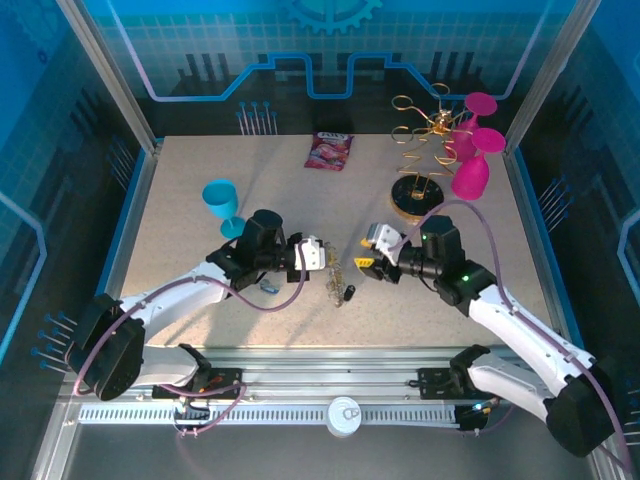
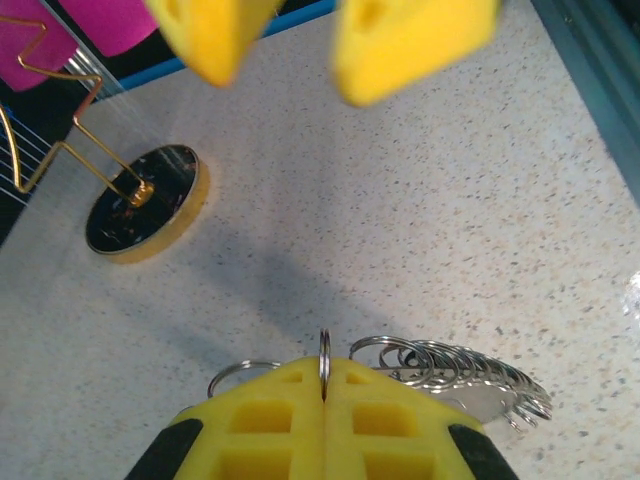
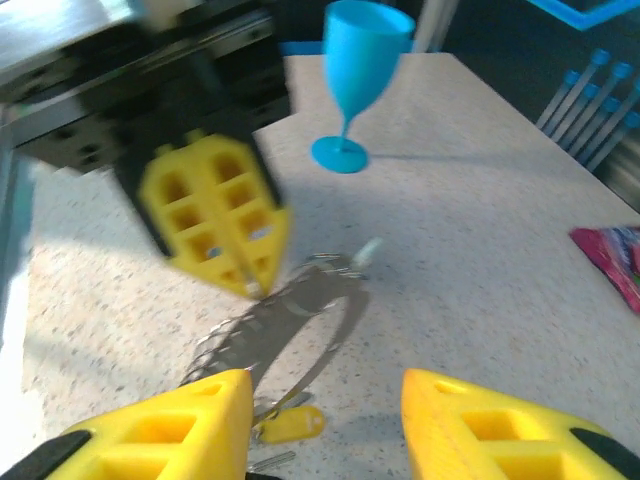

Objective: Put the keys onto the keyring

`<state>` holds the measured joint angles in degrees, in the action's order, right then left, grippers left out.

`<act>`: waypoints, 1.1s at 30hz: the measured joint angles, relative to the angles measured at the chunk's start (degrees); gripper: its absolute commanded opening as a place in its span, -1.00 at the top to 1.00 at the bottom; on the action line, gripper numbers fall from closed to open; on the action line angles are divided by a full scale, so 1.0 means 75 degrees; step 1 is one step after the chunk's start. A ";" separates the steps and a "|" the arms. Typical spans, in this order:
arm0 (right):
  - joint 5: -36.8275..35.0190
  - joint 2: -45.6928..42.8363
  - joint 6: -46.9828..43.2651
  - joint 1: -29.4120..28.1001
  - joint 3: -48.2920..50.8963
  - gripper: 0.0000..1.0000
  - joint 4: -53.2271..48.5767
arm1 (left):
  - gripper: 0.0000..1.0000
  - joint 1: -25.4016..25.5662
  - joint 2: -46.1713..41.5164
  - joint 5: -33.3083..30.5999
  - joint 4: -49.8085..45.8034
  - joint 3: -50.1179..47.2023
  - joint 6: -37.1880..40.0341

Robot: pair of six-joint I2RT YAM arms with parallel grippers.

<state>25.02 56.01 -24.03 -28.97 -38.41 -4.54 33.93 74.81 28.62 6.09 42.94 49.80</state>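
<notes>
The keyring [image 1: 336, 275] hangs as a silvery loop of small linked rings between the two arms. My left gripper [image 1: 327, 262] is shut on it: in the left wrist view its yellow pads [image 2: 280, 420] pinch one thin ring [image 2: 323, 362], and the chain of rings [image 2: 460, 368] trails off to the right. My right gripper [image 3: 325, 425] faces it, open, high over the table. A yellow-headed key [image 3: 290, 424] is by its left finger. A black key [image 1: 350, 292] is at the loop's near end, and a blue key [image 1: 268, 286] lies under the left arm.
A blue goblet [image 1: 222, 203] stands behind the left arm. The gold wire rack [image 1: 418, 150] on its round base [image 2: 145, 203] and two pink goblets [image 1: 470, 170] stand at the back right. A red packet [image 1: 328, 150] lies at the back.
</notes>
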 measured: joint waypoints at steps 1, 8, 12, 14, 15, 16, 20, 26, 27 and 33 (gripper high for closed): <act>0.0050 0.0073 -0.0306 -0.0061 0.0003 0.24 -0.0006 | 1.00 0.0000 0.0000 -0.0035 0.0023 -0.0006 0.0146; 0.0157 0.1119 -0.1606 -0.0463 -0.0087 0.46 0.0149 | 1.00 0.0000 -0.0003 -0.0044 0.0093 -0.0003 0.0618; 0.0029 0.1445 -0.1807 -0.0653 -0.0087 0.46 0.0539 | 1.00 0.0000 -0.0003 -0.0029 0.0181 -0.0003 0.0574; -0.0085 0.1498 -0.1818 -0.0682 -0.0087 0.47 0.0764 | 1.00 0.0000 -0.0006 0.0041 0.0274 -0.0003 0.0519; -0.0117 0.1513 -0.1813 -0.0685 -0.0087 0.49 0.0880 | 1.00 0.0000 -0.0012 0.0090 0.0309 -0.0003 0.0455; -0.0143 0.1521 -0.1816 -0.0685 -0.0087 0.50 0.0962 | 1.00 0.0000 -0.0015 0.0125 0.0326 -0.0003 0.0396; -0.0315 0.1524 -0.1807 -0.0685 -0.0085 0.57 0.1201 | 1.00 -0.0006 -0.0064 0.0306 0.0542 -0.0067 0.0067; -0.0332 0.1472 -0.1836 -0.0685 -0.0079 0.64 0.1207 | 1.00 -0.0210 -0.0169 0.0723 0.1463 -0.0580 -0.0889; -0.0323 0.1428 -0.1839 -0.0688 -0.0076 0.65 0.1189 | 1.00 -0.0259 -0.0178 0.0819 0.1728 -0.0705 -0.1107; -0.0157 0.1174 -0.1868 -0.0685 -0.0073 0.64 0.1128 | 1.00 -0.0423 -0.0178 0.1198 0.2961 -0.1195 -0.2221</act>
<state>23.83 64.82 -38.04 -34.11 -38.96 3.92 30.76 73.47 37.60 28.29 33.98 33.15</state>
